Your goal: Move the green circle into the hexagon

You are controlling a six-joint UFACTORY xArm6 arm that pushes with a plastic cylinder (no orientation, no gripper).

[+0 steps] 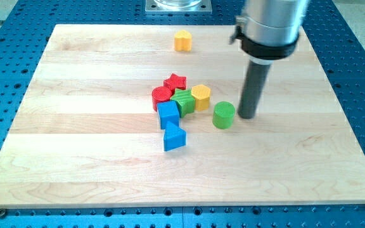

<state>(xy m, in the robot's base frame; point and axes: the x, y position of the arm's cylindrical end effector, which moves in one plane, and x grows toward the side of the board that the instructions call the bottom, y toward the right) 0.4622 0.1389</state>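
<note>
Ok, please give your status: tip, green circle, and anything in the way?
My tip just right of green circle block, not quite touching. Yellow hexagon block up-left of it, close, small gap. Nothing between them.

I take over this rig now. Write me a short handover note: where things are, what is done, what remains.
My tip stands just to the view's right of the green circle, close beside it.
The yellow hexagon lies up and to the view's left of the circle, at the cluster's edge, apart from it.
Done: the tip is beside the circle.
Left: push the circle leftward and upward into the hexagon.
</note>
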